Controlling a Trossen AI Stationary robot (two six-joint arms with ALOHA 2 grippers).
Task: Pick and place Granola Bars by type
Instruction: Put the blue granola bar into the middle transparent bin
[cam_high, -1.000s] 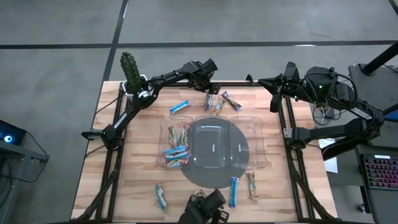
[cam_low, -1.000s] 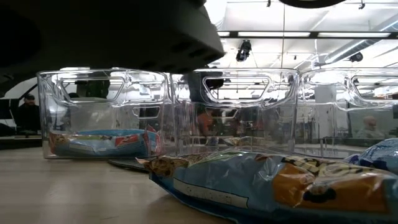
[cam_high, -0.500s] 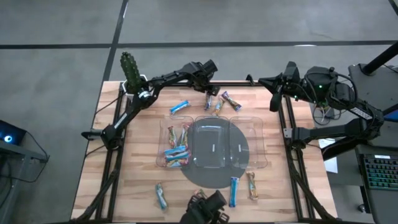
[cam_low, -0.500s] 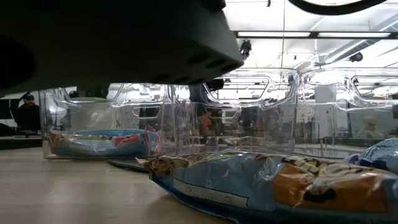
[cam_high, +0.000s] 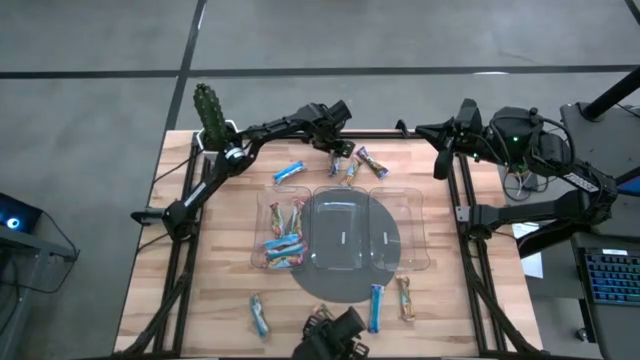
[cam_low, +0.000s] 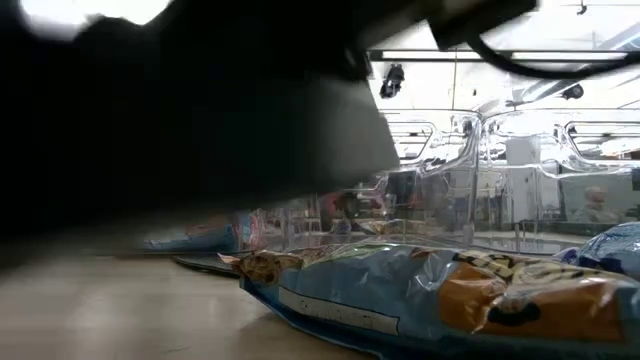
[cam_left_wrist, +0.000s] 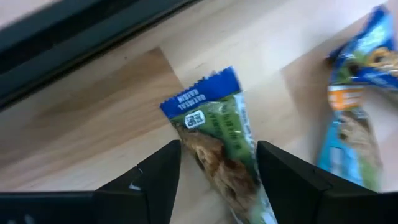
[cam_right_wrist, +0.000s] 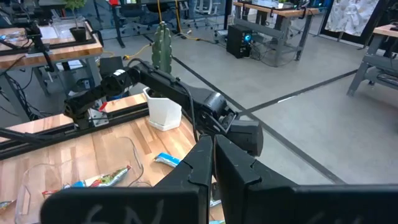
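Granola bars lie scattered on the wooden table. A cluster (cam_high: 350, 163) sits by the far edge, a blue bar (cam_high: 290, 173) lies to its left, and three bars (cam_high: 376, 307) lie near the near edge. Several more (cam_high: 284, 236) lie in the left compartment of the clear tray (cam_high: 415, 232). My left gripper (cam_high: 340, 146) is open over the far cluster. In the left wrist view, its fingers stand on either side of a green-and-blue wrapped bar (cam_left_wrist: 214, 134) that lies flat on the wood. My right gripper (cam_right_wrist: 211, 158) is shut and held off the table's far right corner.
A grey round disc (cam_high: 345, 285) lies under the tray. A potted cactus (cam_high: 208, 110) stands at the far left corner. Two more bars (cam_left_wrist: 357, 87) lie just beside the green one. A large dark blurred shape (cam_low: 180, 120) blocks much of the low view, and a bar (cam_low: 420, 290) lies close in front.
The left gripper has edged down toward the cluster of bars at the far edge. In the low view, the dark shape has spread and blurred, and it now covers the tray's left compartment.
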